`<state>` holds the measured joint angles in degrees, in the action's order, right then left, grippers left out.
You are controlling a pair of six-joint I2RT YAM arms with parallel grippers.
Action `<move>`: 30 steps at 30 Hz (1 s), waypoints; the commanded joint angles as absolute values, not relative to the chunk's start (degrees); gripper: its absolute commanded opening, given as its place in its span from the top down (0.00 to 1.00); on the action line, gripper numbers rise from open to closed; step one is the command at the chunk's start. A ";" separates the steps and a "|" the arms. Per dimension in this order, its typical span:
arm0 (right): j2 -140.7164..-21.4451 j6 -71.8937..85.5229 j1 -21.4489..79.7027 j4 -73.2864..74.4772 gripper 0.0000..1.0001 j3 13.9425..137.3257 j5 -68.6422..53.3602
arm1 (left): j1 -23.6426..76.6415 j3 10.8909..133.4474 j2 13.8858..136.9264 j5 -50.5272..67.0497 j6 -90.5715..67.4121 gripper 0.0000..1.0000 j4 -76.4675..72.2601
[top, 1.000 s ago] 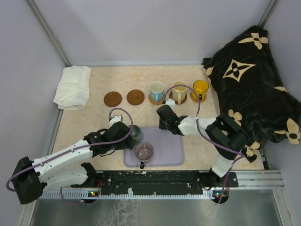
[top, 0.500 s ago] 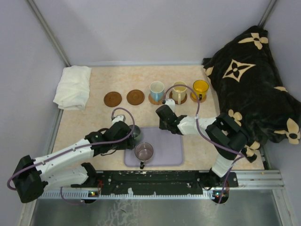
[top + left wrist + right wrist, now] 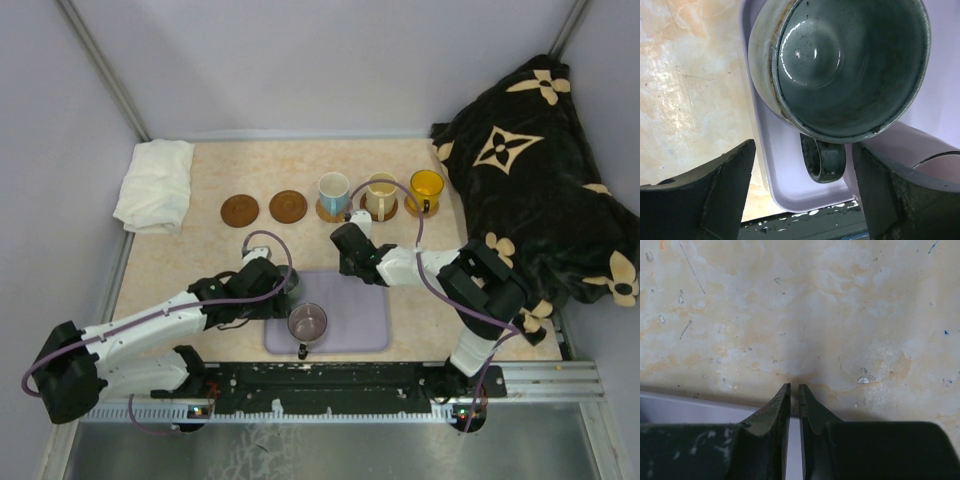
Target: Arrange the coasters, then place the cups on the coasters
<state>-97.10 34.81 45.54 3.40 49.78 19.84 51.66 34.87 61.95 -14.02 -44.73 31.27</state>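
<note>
The grey-green cup stands in the left end of the lavender tray. Its handle points toward my open left gripper, and the fingers flank the handle without touching it. From above, that gripper hides most of this cup. A purplish cup sits on the tray's near edge. Two bare brown coasters lie in the back row. The white-blue cup, cream cup and yellow cup each stand on a coaster. My right gripper is shut on nothing, low over the table at the tray's far edge.
A folded white cloth lies at the back left. A black patterned blanket covers the right side. The black rail runs along the near table edge, close to the tray.
My left gripper has stayed almost still over the grey-green cup, and its fingers have spread a little wider. The right arm has barely moved.
</note>
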 commanded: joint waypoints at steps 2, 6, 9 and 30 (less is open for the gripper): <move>-97.17 33.64 45.97 5.99 0.87 52.12 21.88 | 51.93 36.86 62.03 -13.70 -43.38 0.16 30.98; -97.29 33.90 45.92 5.83 0.86 51.81 21.64 | 51.84 37.00 61.86 -12.87 -42.36 0.22 30.76; -97.42 33.97 45.97 5.85 0.87 51.65 21.70 | 51.93 37.55 62.13 -14.03 -43.38 0.20 32.32; -97.37 33.75 45.97 5.99 0.86 51.68 22.77 | 51.93 36.52 61.97 -11.47 -43.49 0.53 28.83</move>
<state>-97.12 34.50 45.58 4.32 50.06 20.62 51.66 35.92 61.78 -12.71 -43.68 30.85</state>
